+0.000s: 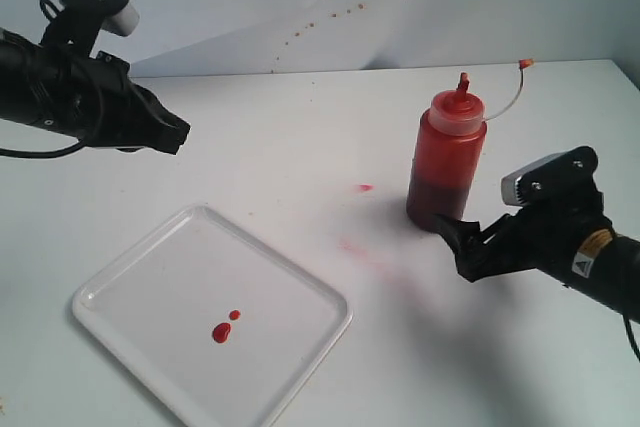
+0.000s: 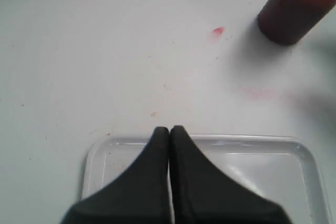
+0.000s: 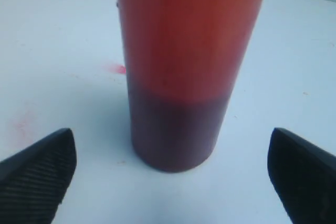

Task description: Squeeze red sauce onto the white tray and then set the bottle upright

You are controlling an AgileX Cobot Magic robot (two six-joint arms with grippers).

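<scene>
On the white table top (image 1: 300, 127), right of centre in the exterior view, the translucent cylindrical plastic squeeze bottle (image 1: 445, 162) (image 2: 294, 9) (image 3: 184, 66) stands upright, free of both grippers; inside it the red sauce (image 3: 178, 135) shows as a dark red band in the lower part, with lighter red-orange wall above; pointed red nozzle (image 1: 463, 82) on top, uncapped; thin cap strap (image 1: 512, 92) arcs off to the side with the small cap at its end.

Flat white plastic rectangular tray (image 1: 180, 277) (image 2: 210, 139), rounded corners, low rim, lies well apart from the bottle toward the lower left of the exterior view; in it two glossy red sauce blobs close together, one bigger, one small; rest of the tray floor bare.

Right gripper (image 1: 458, 247) sits low just beside the bottle base; jaws spread wide, wider than the bottle, holding nothing; in the right wrist view its dark fingers (image 3: 39, 177) flank the bottle with clear gaps each side.

Left gripper (image 1: 178, 137) (image 2: 169, 129) hangs raised, over the tray's far rim in its wrist view; jaws pressed together, nothing between them.

Pink smear (image 1: 365, 188) (image 2: 218, 31) on the table near the bottle; fainter pink mark between bottle and tray; white backdrop (image 1: 330, 17) carries small red specks.
</scene>
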